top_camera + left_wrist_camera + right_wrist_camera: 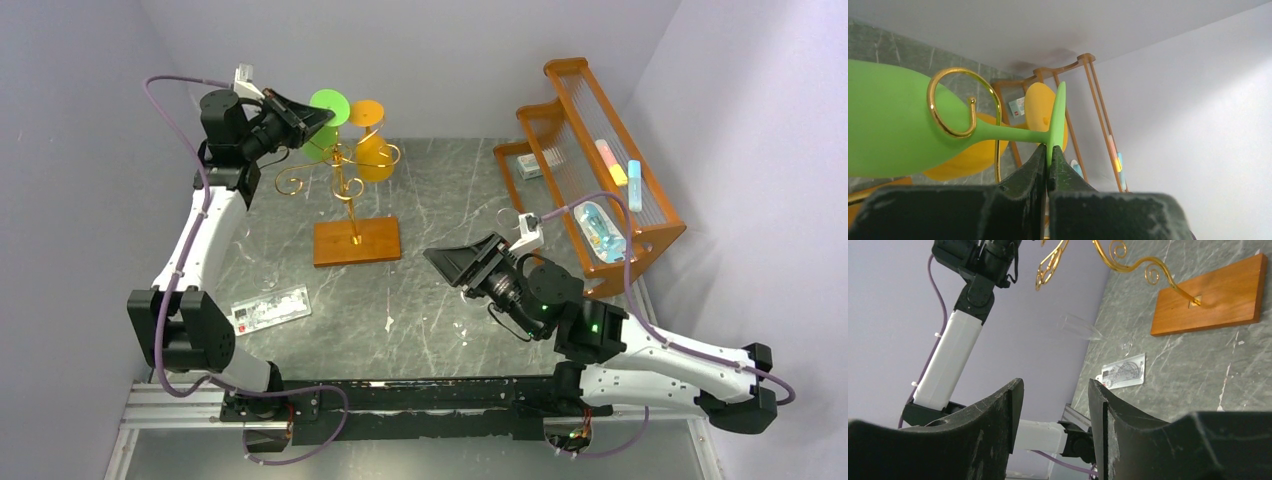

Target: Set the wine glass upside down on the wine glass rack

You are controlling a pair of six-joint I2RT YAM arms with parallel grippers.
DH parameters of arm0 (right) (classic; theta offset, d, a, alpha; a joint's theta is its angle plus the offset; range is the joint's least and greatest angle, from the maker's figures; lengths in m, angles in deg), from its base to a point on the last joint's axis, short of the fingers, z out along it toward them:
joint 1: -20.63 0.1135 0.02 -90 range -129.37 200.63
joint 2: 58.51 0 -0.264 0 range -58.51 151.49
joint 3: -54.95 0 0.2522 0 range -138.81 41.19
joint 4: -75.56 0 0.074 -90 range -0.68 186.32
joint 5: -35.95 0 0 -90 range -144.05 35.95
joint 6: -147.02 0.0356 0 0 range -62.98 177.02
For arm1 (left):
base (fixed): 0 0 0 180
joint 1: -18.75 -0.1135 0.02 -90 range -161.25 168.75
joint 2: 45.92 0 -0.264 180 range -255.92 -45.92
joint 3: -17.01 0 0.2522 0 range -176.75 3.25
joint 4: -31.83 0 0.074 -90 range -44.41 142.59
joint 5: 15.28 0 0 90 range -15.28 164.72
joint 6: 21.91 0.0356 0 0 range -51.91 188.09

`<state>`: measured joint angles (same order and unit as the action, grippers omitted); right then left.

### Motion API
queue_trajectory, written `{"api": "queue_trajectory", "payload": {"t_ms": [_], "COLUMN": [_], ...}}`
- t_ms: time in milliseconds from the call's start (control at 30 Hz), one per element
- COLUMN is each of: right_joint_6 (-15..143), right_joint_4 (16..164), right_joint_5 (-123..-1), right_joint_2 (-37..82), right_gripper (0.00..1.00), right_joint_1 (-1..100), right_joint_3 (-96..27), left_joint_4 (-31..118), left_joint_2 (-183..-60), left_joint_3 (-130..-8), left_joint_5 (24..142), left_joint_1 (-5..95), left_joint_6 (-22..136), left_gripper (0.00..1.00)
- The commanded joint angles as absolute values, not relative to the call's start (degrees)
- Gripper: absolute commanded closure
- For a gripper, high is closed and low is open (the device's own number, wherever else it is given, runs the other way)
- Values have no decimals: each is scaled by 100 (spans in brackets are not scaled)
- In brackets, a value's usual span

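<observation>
**A:** What is the left gripper doing?

**B:** It is pinching the flat round foot of the green opaque wine glass. Its two black fingers are pressing together on the rim of that disc.

**A:** And where is the glass sitting?

**B:** It is hanging upside down, foot up and bowl down, tilting somewhat. It is among the upper curls of the thin gold wire rack with the orange-brown wooden base. In the left wrist view, one gold curl is looping across the spot where the bowl is narrowing into the stem. Whether the glass is bearing on that curl, I cannot tell.

**A:** Is anything else hanging there?

**B:** An orange opaque wine glass is hanging upside down just beside the green one, on the side facing the shelf.

**A:** And the right gripper?

**B:** It is hovering over the grey marbled tabletop, well apart from the rack. Its jaws are standing spread with nothing between them.

**A:** What else is lying about?

**B:** A large orange slatted shelf is standing by the right wall, holding a few small items. A flat clear packet is lying near the left arm's base.
</observation>
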<state>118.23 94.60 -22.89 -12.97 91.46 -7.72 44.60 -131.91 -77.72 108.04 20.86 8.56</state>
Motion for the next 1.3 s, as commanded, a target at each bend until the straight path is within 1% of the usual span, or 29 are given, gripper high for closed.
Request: {"api": "queue_trajectory", "payload": {"t_ms": [0, 233, 700, 933, 1267], "right_joint_6": [11744, 11681, 11661, 11660, 11678], "right_joint_4": [9329, 9310, 9517, 9586, 9583], "right_joint_5": [-1952, -1881, -1761, -1746, -1746], "right_joint_2": [-1472, -1597, -1648, -1623, -1648], "right_gripper": [46, 47, 48, 48, 47], "right_joint_1": [9120, 9119, 9120, 9120, 9120], "right_joint_3": [-715, -638, -711, -742, -698], "left_joint_4": [3965, 4546, 4405, 4225, 4830], "left_joint_2": [-13339, -13536, -13882, -13692, -13615], "left_joint_3": [-8134, -8621, -8637, -8379, -8604], "left_joint_5": [10901, 10429, 10459, 10078, 10062], "left_joint_1": [2129, 2138, 2138, 2059, 1904], "left_joint_6": [682, 1082, 1049, 879, 1239], "left_gripper": [95, 95, 95, 95, 95]}}
